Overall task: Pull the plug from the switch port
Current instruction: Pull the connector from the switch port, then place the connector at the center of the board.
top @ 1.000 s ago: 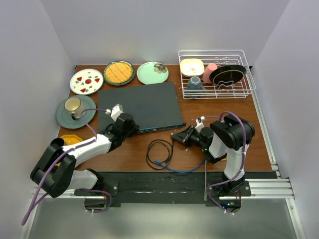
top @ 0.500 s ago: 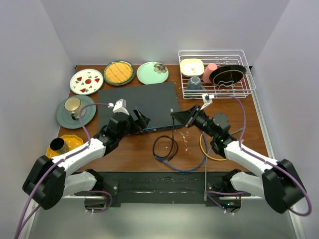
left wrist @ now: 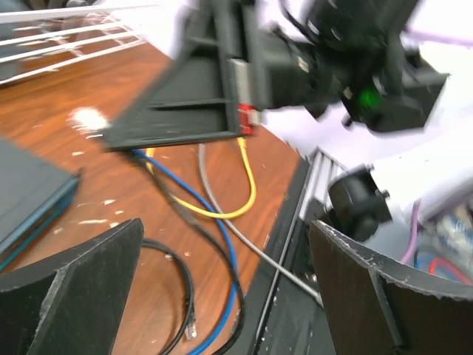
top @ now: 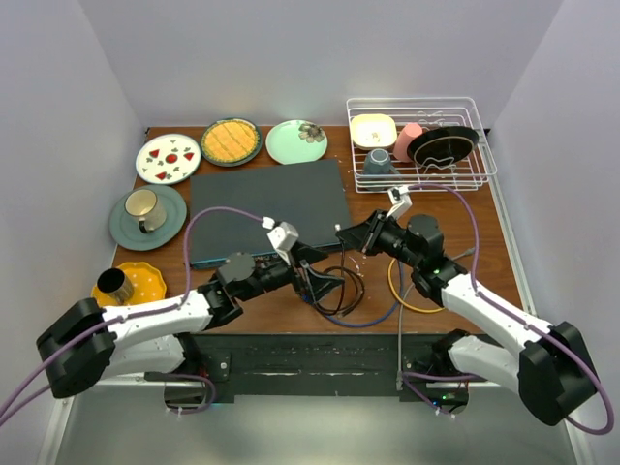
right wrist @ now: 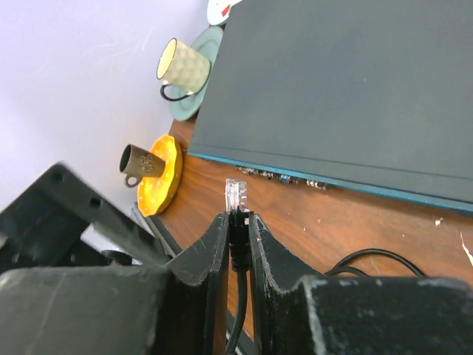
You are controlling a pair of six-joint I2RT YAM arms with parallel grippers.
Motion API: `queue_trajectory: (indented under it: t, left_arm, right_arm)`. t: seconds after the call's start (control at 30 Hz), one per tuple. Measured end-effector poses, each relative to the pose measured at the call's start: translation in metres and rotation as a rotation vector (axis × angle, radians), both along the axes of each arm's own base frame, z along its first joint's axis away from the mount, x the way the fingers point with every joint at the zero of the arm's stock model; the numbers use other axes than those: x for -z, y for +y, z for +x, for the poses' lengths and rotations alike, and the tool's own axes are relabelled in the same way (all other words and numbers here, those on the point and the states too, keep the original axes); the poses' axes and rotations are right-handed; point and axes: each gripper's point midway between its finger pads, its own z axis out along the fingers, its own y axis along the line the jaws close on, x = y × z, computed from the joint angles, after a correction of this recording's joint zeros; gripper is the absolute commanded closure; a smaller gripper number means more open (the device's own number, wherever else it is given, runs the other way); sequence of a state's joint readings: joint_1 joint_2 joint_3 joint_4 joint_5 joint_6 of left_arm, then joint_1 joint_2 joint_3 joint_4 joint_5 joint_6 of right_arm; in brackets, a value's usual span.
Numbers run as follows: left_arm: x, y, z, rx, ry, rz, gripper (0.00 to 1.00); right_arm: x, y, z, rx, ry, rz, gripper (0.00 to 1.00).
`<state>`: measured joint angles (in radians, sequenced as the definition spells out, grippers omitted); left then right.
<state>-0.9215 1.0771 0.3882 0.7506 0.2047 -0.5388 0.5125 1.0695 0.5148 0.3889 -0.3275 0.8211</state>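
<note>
A wire dish rack (top: 426,181) is seen beyond the far right corner of the switch (top: 268,205). A pale bowl (top: 373,129), a pink cup (top: 408,141), a grey cup (top: 378,162) and a black plate (top: 444,145) are kept in it. The plug (right wrist: 235,194) is clamped by the right gripper (right wrist: 236,222) and held around the switch's front right corner, out of the sockets. The left gripper (left wrist: 222,251) is seen wide open before the switch's near right corner, and nothing is held.

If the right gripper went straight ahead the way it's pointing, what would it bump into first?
Depth is unclear, so it can't be told whether it would bump into the large flat dark-grey switch box first or whether the clear plug pinched in the right gripper would skim past it.
</note>
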Motion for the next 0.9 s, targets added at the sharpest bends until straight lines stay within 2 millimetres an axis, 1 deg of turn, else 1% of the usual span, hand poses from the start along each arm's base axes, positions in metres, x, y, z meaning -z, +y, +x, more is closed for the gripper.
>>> queue_trajectory:
  t: [0.03,0.13,0.23,0.3,0.33,0.37,0.4,0.43,0.47,0.5,0.57,0.63,0.7,0.77,0.83,0.9]
  left_arm:
    - [0.0,-0.009,-0.005,0.022,-0.015,0.017,0.0]
    - [0.004,-0.032,-0.008,0.045,-0.044,0.076,0.0]
    - [0.019,-0.049,-0.009,0.053,-0.048,0.137,0.01]
    - [0.037,-0.053,-0.009,0.041,-0.031,0.183,0.13]
    - [0.045,-0.054,-0.008,0.035,-0.019,0.205,0.24]
    - [0.054,-0.054,-0.006,0.027,-0.009,0.229,0.49]
    - [0.064,-0.054,-0.004,0.02,0.004,0.256,0.64]
    - [0.073,-0.055,-0.002,0.014,0.019,0.275,0.78]
    - [0.082,-0.055,-0.001,0.01,0.028,0.298,1.0]
    - [0.087,-0.056,0.0,0.007,0.035,0.312,1.0]
    - [0.091,-0.056,0.001,0.002,0.047,0.317,1.0]
    - [0.09,-0.056,0.002,-0.004,0.05,0.312,1.0]
    - [0.086,-0.057,0.004,-0.014,0.048,0.298,1.0]
    - [0.076,-0.062,0.008,-0.024,0.04,0.276,1.0]
    - [0.055,-0.071,0.013,-0.027,0.019,0.238,1.0]
    - [0.025,-0.089,0.02,-0.017,-0.009,0.183,1.0]
  right_arm:
    - [-0.003,-0.001,-0.001,0.0,0.0,-0.001,1.0]
    - [-0.016,-0.002,-0.003,-0.001,-0.027,0.005,1.0]
    - [-0.032,-0.004,-0.007,-0.002,-0.065,0.016,1.0]
    - [-0.04,-0.007,-0.01,-0.001,-0.084,0.02,1.0]
    - [-0.042,-0.008,-0.011,-0.001,-0.091,0.022,1.0]
    - [-0.044,-0.009,-0.013,0.0,-0.095,0.021,1.0]
    - [-0.045,-0.01,-0.015,0.001,-0.097,0.018,1.0]
    - [-0.046,-0.012,-0.016,0.005,-0.101,0.014,0.97]
    - [-0.048,-0.014,-0.017,0.013,-0.106,0.008,0.88]
    - [-0.049,-0.016,-0.018,0.016,-0.111,0.002,0.64]
    - [-0.053,-0.02,-0.021,0.023,-0.123,-0.009,0.5]
    - [-0.061,-0.024,-0.022,0.037,-0.142,-0.011,0.42]
    - [-0.078,-0.029,-0.025,0.054,-0.179,-0.01,0.41]
    - [-0.105,-0.036,-0.028,0.081,-0.241,0.005,0.4]
    - [-0.136,-0.044,-0.033,0.104,-0.313,0.029,0.4]
    - [-0.17,-0.052,-0.042,0.127,-0.39,0.062,0.4]
